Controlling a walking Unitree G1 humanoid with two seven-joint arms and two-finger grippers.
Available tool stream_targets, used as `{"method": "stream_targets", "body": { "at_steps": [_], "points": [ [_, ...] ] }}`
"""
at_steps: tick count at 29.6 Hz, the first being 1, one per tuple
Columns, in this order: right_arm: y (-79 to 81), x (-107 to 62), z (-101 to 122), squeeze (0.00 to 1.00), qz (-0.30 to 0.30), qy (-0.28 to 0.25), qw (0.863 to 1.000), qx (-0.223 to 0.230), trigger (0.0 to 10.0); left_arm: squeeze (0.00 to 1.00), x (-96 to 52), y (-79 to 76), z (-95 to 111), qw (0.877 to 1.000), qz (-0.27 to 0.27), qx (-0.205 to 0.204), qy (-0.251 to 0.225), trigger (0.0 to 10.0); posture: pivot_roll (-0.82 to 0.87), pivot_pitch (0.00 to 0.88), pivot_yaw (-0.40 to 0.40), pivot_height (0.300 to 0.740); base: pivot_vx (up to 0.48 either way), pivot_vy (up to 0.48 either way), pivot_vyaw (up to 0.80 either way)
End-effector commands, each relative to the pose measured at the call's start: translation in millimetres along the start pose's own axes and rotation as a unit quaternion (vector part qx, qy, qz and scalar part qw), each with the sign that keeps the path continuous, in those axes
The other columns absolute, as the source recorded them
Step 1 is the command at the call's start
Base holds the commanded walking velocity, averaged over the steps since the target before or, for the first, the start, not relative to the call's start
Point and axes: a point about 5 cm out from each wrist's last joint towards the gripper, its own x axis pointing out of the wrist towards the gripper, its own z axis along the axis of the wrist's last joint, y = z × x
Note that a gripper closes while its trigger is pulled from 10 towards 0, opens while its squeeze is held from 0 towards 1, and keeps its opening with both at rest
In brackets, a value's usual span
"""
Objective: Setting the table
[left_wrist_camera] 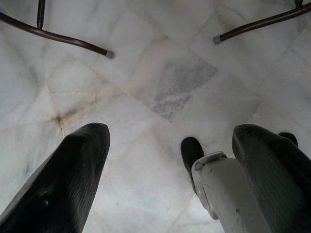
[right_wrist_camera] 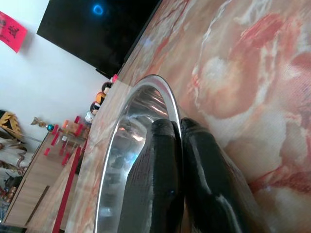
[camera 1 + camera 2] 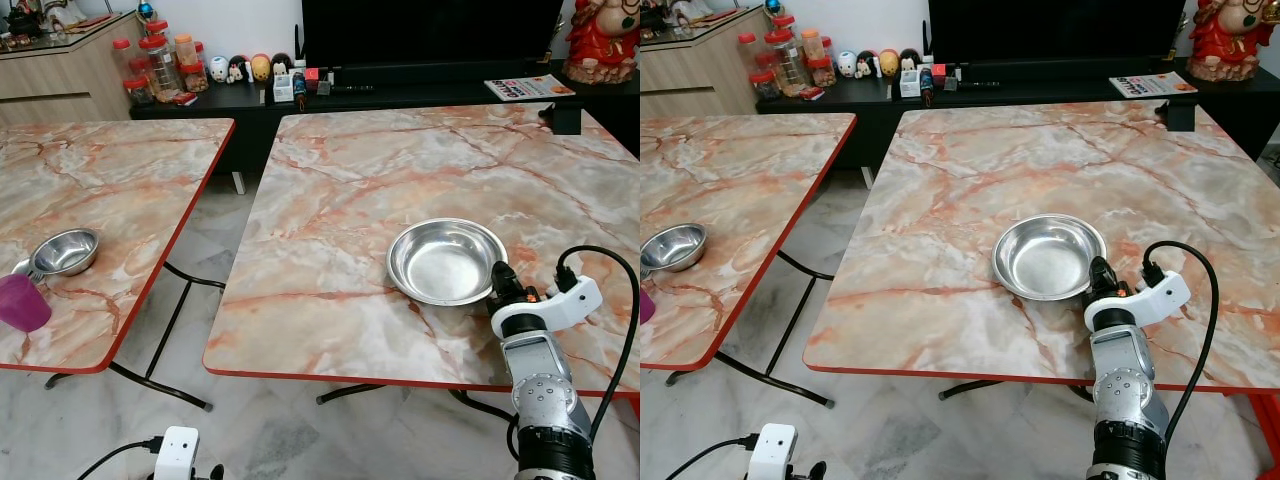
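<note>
A shallow steel plate [image 3: 445, 260] lies on the right marble table [image 3: 340, 180], near its front edge. My right gripper [image 3: 503, 283] sits at the plate's near right rim. In the right wrist view the two black fingers [image 2: 160, 160] are pressed together on the rim of the plate [image 2: 131, 141], one inside and one outside. On the left table [image 3: 120, 170] stand a small steel bowl [image 3: 66, 251] and a purple cup [image 3: 20, 302], close to its front edge. My left gripper [image 1: 170, 133] hangs open over the floor, holding nothing.
A gap of marble floor [image 3: 215, 250] with dark table legs [image 3: 165, 330] separates the two tables. Behind them runs a black TV console [image 3: 300, 95] with jars [image 3: 160, 65] and small figurines. A magazine [image 3: 528, 87] and a red statue [image 3: 600, 40] sit at the back right.
</note>
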Motion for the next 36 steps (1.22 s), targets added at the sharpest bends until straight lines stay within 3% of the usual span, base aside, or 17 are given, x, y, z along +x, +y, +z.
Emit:
{"method": "stream_targets", "body": {
  "at_steps": [1, 2, 3, 9, 10, 36],
  "points": [
    [5.8, -0.5, 0, 0.74, 0.008, -0.001, 1.0, 0.003, 10.0, 0.0, -0.3, 2.0, -1, 1.0, 0.0, 0.005, 0.009, 10.0, -0.08, 0.0, 0.066, 0.74, 0.0, 0.0, 0.0],
    [5.5, -0.7, 0, 0.74, 0.007, 0.0, 1.0, 0.004, 10.0, 0.0, -0.3, 2.0, -1, 1.0, 0.0, 0.005, 0.009, 10.0, -0.08, 0.0, 0.066, 0.74, 0.0, 0.0, 0.0],
    [5.7, -1.3, 0, 1.0, 0.008, 0.001, 1.0, 0.005, 10.0, 0.0, -0.3, 1.9, -1, 1.0, -0.001, 0.005, 0.009, 10.0, -0.08, 0.0, 0.064, 0.74, 0.0, 0.0, 0.0],
    [3.8, -2.5, 2, 1.0, 0.004, 0.0, 1.0, 0.001, 10.0, 0.0, -0.3, 2.0, -1, 1.0, 0.0, 0.004, 0.008, 10.0, -0.08, 0.0, 0.063, 0.74, 0.0, 0.0, 0.0],
    [3.0, -2.6, 2, 0.0, 0.002, 0.0, 1.0, 0.0, 10.0, 0.0, -0.2, 1.8, -1, 1.0, 0.0, 0.003, 0.008, 10.0, -0.08, 0.0, 0.064, 0.74, 0.0, 0.0, 0.0],
    [-14.8, -11.4, 3, 0.0, -0.028, 0.0, 1.0, -0.012, 10.0, 0.0, 1.1, 0.9, 2, 1.0, -0.001, -0.001, 0.006, 10.0, -0.08, 0.0, 0.062, 0.74, 0.0, 0.0, 0.0]
  ]
}}
